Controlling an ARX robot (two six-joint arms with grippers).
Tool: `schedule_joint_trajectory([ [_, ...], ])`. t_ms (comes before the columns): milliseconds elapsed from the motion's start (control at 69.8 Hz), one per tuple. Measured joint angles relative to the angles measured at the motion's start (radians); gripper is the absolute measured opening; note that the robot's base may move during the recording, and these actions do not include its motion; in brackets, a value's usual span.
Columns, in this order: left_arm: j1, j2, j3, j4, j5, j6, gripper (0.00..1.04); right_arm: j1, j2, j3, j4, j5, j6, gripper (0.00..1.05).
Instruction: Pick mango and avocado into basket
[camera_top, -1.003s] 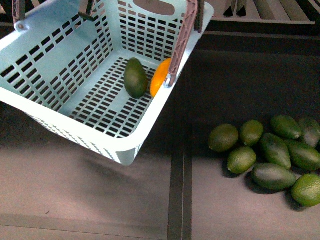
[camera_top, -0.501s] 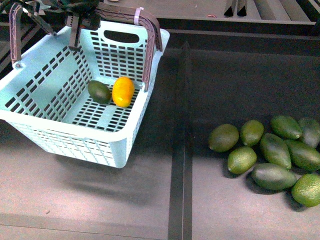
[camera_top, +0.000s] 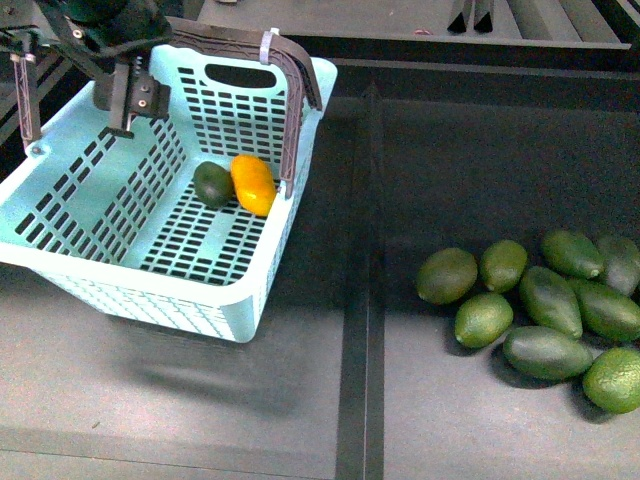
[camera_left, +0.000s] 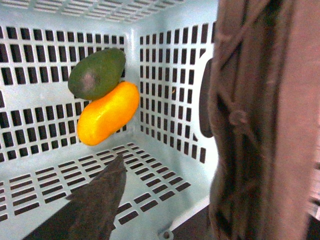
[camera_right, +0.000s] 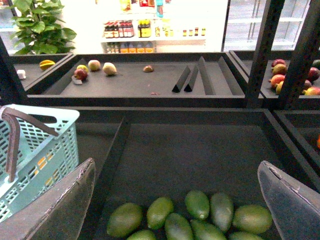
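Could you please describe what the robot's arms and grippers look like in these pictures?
The left gripper is matte black, blocky metal with exposed joints. In its wrist view one dark, pointed finger shows. The right gripper shows two dark grey, glossy, tapering fingers, with scuffed edges. No cables or markings are visible.

Teal basket (camera_top: 150, 290) (slotted grid), orange-yellow mango (camera_top: 254, 184), dark green avocado (camera_top: 212, 184).
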Motion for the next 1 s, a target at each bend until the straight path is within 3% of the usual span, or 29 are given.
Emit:
schedule_joint_trajectory([
  [72,0.000,-0.108,-0.092,0.011,-0.048,-0.033,0.83,0.000,0.000,0.000,0.000,0.000,0.000,0.96],
  [158,0.000,-0.210,-0.164,-0.025,-0.084,-0.063,0.98,0.000,0.000,0.000,0.000,0.000,0.000,0.96],
  [243,-0.008,-0.310,-0.216,-0.150,-0.180,-0.051,0.96,0.000,0.000,0.000,0.000,0.000,0.000,0.96],
  [415,-0.012,-0.333,-0.229,-0.134,-0.173,-0.019,0.96,0.000,0.000,0.000,0.000,0.000,0.000,0.96],
  [458,0.000,-0.346,-0.336,0.134,-0.083,0.166,0.87,0.000,0.000,0.000,0.000,0.000,0.000,0.96],
  [516,0.021,-0.376,-0.554,0.588,-0.002,0.602,0.73,0.000,0.000,0.000,0.000,0.001,0.000,0.96],
  [530,0.023,-0.380,-0.581,0.644,0.003,0.628,0.71,0.000,0.000,0.000,0.000,0.001,0.000,0.96],
  [602,0.054,-0.462,-0.777,1.007,0.027,1.117,0.53,0.000,0.000,0.000,0.000,0.000,0.000,0.96],
  [687,0.092,-0.593,-0.910,1.131,0.052,1.411,0.32,0.000,0.000,0.000,0.000,0.000,0.000,0.96],
  [816,0.122,-0.700,-1.072,1.139,0.091,1.522,0.02,0.000,0.000,0.000,0.000,0.000,0.000,0.96],
  [1003,0.164,-0.830,-1.241,1.176,0.129,1.548,0.02,0.000,0.000,0.000,0.000,0.000,0.000,0.96],
])
